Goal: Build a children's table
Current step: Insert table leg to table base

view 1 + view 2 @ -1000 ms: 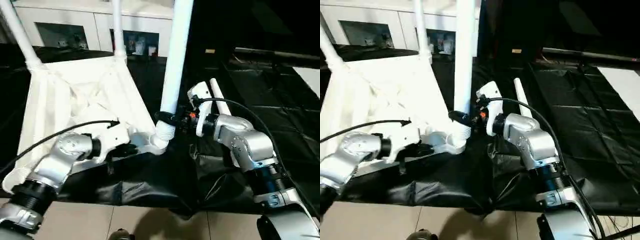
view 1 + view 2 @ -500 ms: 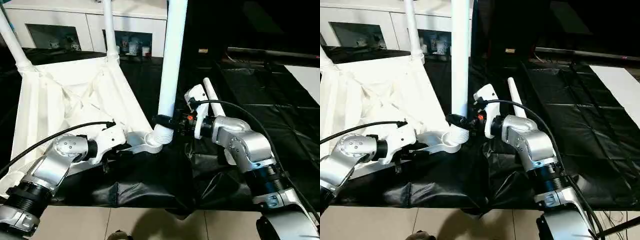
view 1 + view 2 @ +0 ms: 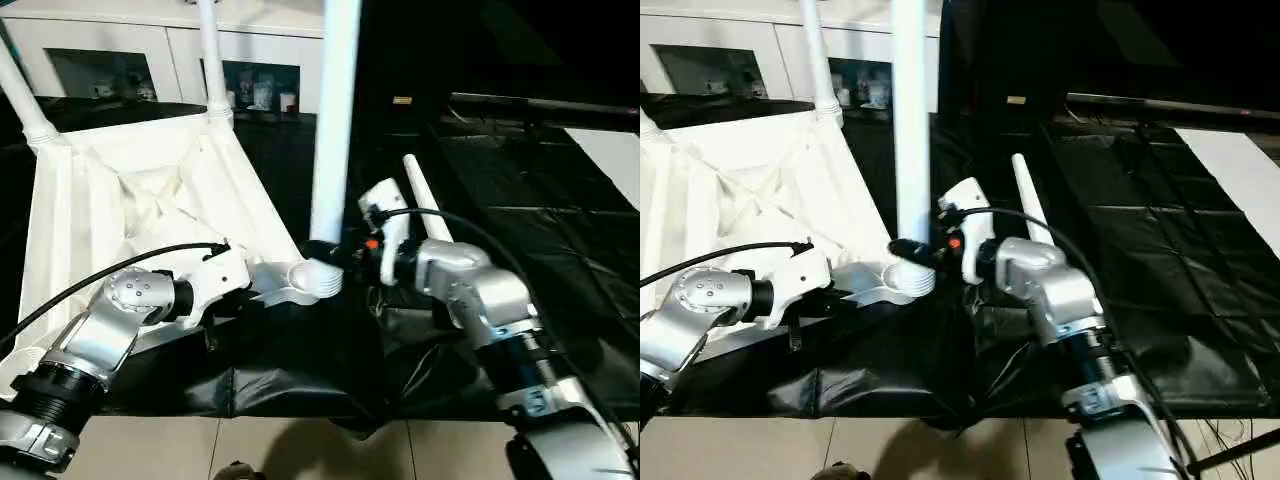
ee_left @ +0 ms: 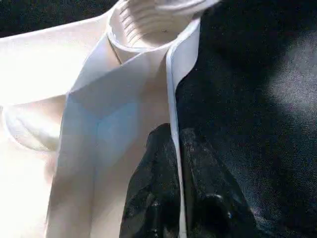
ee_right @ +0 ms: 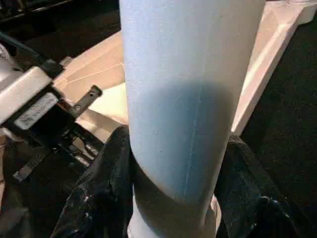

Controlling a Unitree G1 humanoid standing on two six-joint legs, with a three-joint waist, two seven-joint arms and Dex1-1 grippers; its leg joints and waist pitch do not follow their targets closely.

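The children's table lies upside down on a black sheet, its white ribbed tabletop (image 3: 130, 200) facing up. Two white legs (image 3: 210, 55) (image 3: 20, 85) stand in the far corner sockets. A third leg (image 3: 335, 120) stands nearly upright over the near right corner socket (image 3: 315, 280). My right gripper (image 3: 325, 250) is shut on it just above its lower end, black fingers (image 5: 99, 193) on both sides of the tube. My left gripper (image 3: 245, 292) is shut on the tabletop's thin rim (image 4: 171, 74) beside that socket. Another leg (image 3: 425, 195) lies loose behind my right wrist.
A white cabinet with glass doors (image 3: 120, 60) stands behind the tabletop. The black sheet (image 3: 520, 180) stretches to the right, with a dark bar (image 3: 540, 105) at its far side. Tiled floor (image 3: 300, 450) shows at the near edge.
The held leg has gone from tilted to nearly upright, and its ribbed lower end has sunk toward the corner socket. My right gripper shifted slightly left with it. My left gripper stayed on the rim.
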